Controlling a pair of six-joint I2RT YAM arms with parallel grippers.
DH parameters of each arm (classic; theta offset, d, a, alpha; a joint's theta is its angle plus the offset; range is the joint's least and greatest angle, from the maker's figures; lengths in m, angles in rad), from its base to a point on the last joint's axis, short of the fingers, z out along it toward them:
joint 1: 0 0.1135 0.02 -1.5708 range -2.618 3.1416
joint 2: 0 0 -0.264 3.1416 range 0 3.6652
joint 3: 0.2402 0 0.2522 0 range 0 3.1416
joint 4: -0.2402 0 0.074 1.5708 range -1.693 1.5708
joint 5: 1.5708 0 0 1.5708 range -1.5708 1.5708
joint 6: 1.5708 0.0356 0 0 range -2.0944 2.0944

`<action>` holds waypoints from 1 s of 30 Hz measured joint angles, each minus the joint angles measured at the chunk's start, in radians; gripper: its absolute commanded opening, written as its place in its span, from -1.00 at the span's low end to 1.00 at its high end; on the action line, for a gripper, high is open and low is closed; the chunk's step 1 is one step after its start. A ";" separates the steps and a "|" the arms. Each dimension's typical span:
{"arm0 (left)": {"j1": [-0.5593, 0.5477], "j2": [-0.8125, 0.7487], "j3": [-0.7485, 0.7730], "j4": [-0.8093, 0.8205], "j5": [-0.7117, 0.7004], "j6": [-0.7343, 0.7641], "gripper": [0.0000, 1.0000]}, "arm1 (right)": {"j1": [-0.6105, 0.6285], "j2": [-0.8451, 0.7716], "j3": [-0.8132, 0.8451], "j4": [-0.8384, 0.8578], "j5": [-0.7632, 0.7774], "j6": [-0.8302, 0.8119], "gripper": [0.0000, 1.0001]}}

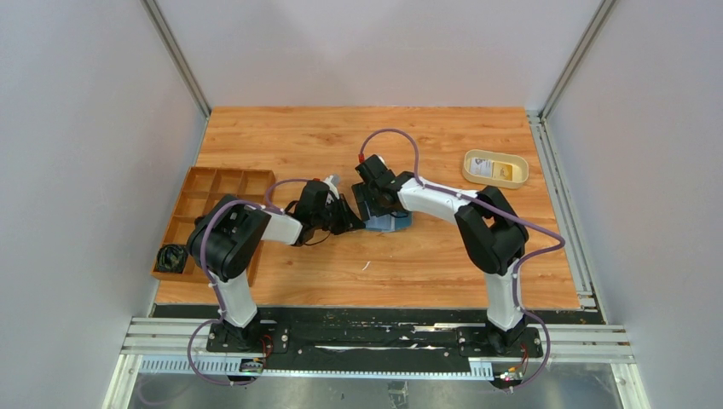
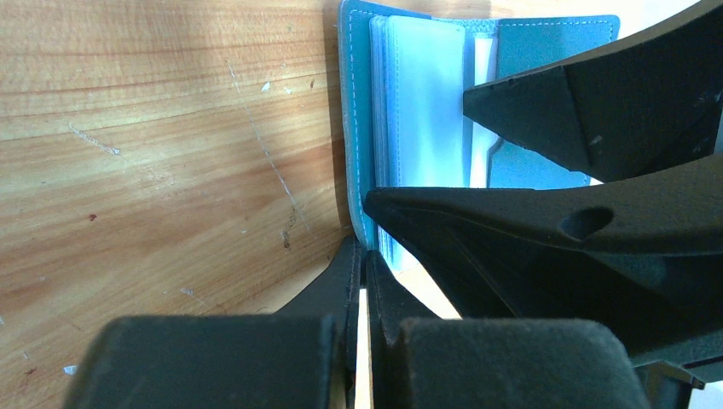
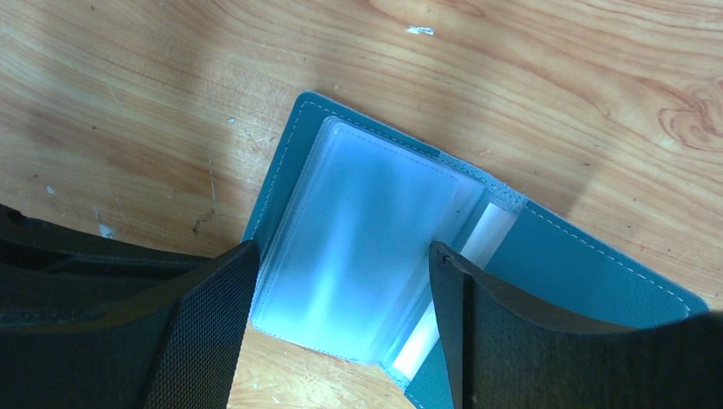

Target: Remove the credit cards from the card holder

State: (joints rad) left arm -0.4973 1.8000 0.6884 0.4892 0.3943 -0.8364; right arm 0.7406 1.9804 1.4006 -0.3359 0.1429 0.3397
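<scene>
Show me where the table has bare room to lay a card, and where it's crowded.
Free: the back strip of table between compartment tray and dish; also the near strip in front of the card holder. Crowded: the centre, where left gripper and right gripper meet over it.

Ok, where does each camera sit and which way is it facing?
Top external: above and behind the bases, looking down on the table; both arms show.
Left wrist: low, looking along the shut left gripper at the card holder.
Right wrist: looking down on it past the open right gripper.
Shared: all see the card holder.
</scene>
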 measured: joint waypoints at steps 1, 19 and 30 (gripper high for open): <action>0.000 0.000 0.000 -0.001 -0.002 0.000 -1.00 | 0.000 0.004 0.008 -0.007 0.001 -0.002 0.53; -0.008 -0.053 0.013 -0.118 -0.097 0.033 -1.00 | 0.008 0.032 0.076 -0.106 0.086 -0.076 0.81; -0.011 -0.058 0.025 -0.148 -0.111 0.037 -1.00 | 0.011 0.032 0.074 -0.107 0.097 -0.098 0.84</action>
State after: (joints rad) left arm -0.5079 1.7424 0.7136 0.3416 0.2832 -0.7994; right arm 0.7521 2.0125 1.4746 -0.4427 0.2394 0.2413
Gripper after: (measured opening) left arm 0.019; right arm 0.916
